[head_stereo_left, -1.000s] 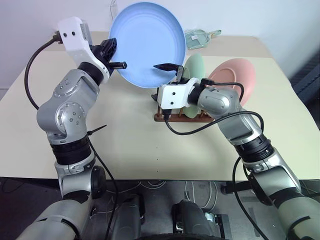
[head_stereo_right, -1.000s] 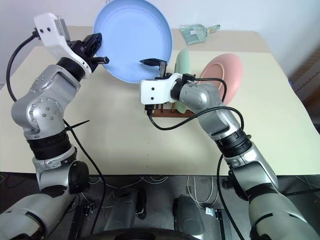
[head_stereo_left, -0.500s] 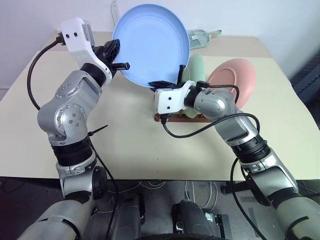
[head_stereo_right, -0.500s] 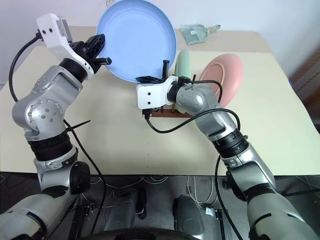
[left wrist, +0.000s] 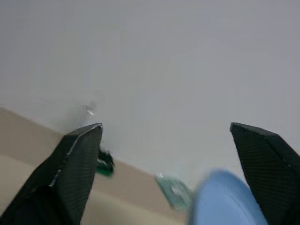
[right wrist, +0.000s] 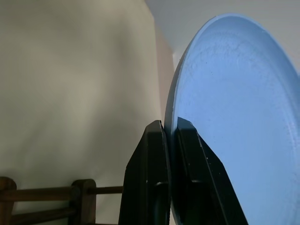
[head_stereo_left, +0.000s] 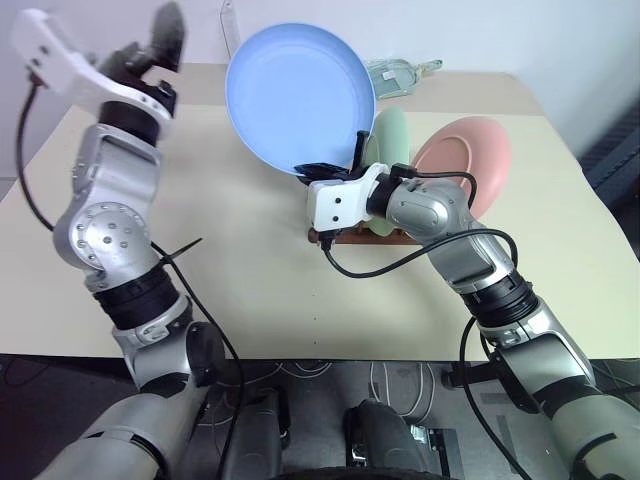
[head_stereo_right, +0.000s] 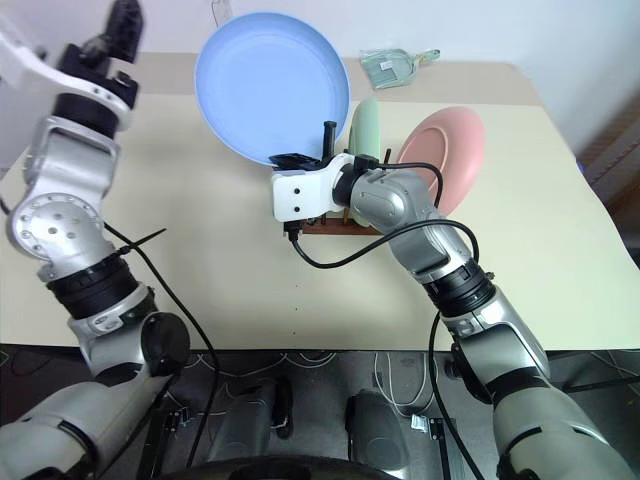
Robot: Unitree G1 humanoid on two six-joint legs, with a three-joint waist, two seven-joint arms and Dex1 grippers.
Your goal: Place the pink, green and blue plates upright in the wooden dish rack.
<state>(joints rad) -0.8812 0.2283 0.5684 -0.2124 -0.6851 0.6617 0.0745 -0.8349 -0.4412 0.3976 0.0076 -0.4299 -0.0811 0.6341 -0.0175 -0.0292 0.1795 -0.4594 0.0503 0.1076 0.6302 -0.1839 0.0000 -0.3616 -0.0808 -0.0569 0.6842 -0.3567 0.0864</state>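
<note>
Beige counter (head_stereo_left: 250,260): right gripper (head_stereo_left: 325,167) jaws pinch blue plate (head_stereo_left: 300,95) upright above wooden dish rack (head_stereo_left: 345,235) holding green plate (head_stereo_left: 390,135) and pink plate (head_stereo_left: 470,155); left gripper (head_stereo_left: 165,30) jaws wide, clear; next, lower into free slot.

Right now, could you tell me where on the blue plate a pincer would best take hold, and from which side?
At the thin lower rim of the blue plate, from below, one finger on each face. It stands nearly on edge above the wooden dish rack, so only the rim offers a pinch. The right pincer grips there.
</note>
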